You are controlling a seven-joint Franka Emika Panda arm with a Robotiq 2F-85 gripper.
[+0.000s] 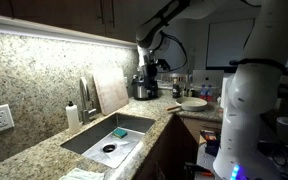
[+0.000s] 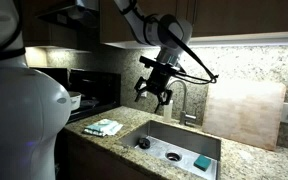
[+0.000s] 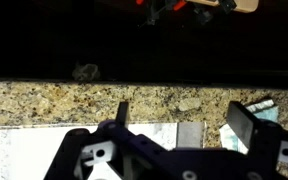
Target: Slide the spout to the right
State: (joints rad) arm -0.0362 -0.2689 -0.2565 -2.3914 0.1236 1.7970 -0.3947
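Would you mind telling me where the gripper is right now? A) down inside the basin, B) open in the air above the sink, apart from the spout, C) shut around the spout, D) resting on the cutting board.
B: the gripper hangs with its fingers spread above the sink, apart from the spout and holding nothing.

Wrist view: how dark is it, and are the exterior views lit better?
In the wrist view the upper half is almost black; the granite counter, the sink and the cloth beyond the gripper are lit. In both exterior views a strip light under the cabinets brightens the backsplash, yet the thin spout looks faint.
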